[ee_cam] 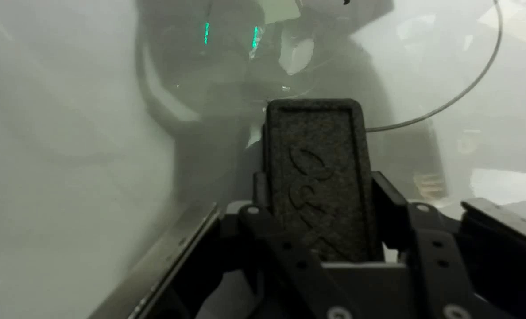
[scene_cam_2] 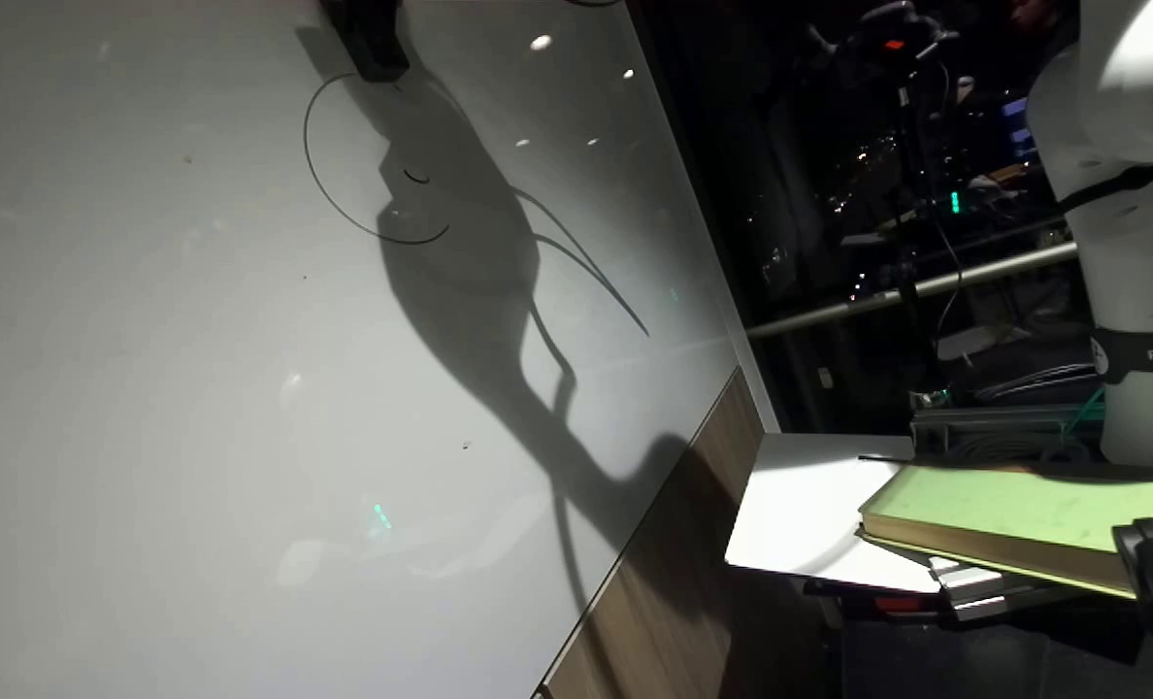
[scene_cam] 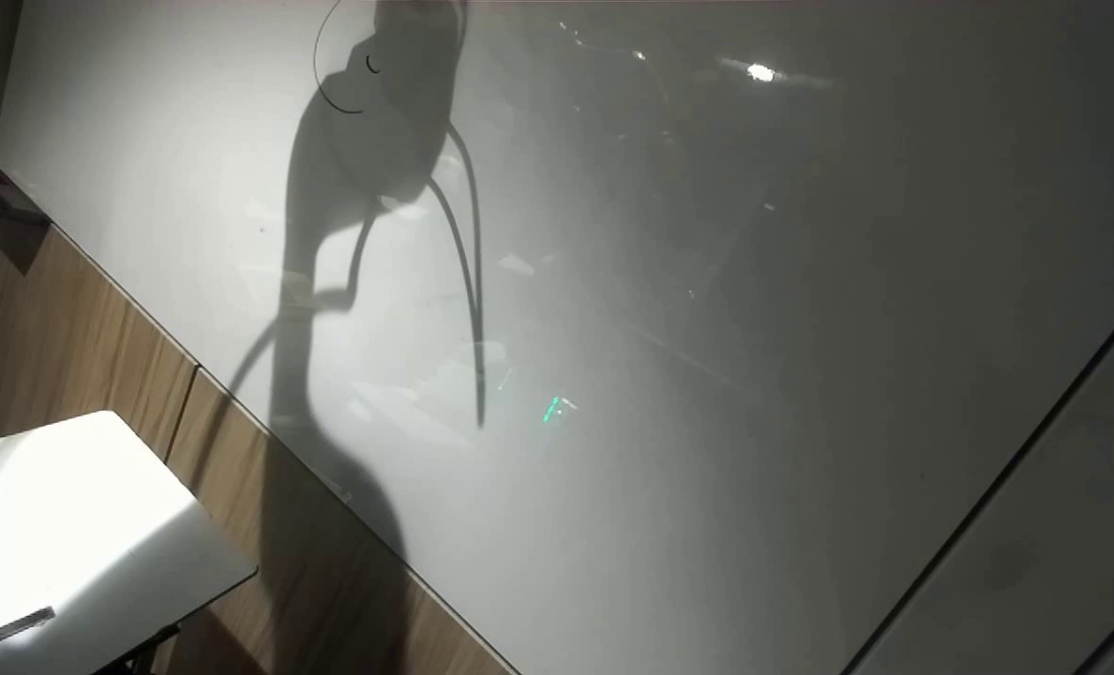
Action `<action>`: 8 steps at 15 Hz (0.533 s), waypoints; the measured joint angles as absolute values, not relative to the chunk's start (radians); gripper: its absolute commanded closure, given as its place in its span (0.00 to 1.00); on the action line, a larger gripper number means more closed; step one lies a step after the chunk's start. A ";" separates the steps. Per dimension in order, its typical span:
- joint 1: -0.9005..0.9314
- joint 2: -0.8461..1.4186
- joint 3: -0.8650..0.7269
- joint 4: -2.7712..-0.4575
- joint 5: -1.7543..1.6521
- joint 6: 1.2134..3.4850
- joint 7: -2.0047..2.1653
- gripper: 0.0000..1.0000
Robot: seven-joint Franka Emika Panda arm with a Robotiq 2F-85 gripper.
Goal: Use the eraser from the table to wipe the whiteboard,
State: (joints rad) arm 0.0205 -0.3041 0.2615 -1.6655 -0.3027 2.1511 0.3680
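In an exterior view the whiteboard (scene_cam_2: 149, 388) fills the left and middle, carrying a thin, open drawn curve (scene_cam_2: 306, 141) with a short dark arc (scene_cam_2: 415, 180) inside it; the end of the dark eraser (scene_cam_2: 380, 60) shows at the top, just beside the curve's visible upper end, though whether it touches the whiteboard cannot be told. A broad shadow (scene_cam_2: 460, 272) slants across the curve and down onto the wood-grain panelling (scene_cam_2: 635, 621) that borders the whiteboard. At the right, below the white robot arm (scene_cam_2: 1144, 282), is the white-topped table (scene_cam_2: 809, 505), partly hidden by a thick green book (scene_cam_2: 1013, 500).
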 measured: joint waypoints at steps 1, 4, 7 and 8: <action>0.021 -0.304 0.262 -1.666 -0.305 2.151 0.369 0.69; 0.022 -0.305 0.269 -1.666 -0.307 2.152 0.375 0.69; 0.039 -0.304 0.303 -1.675 -0.307 2.160 0.412 0.69; 0.047 -0.303 0.321 -1.682 -0.307 2.161 0.430 0.69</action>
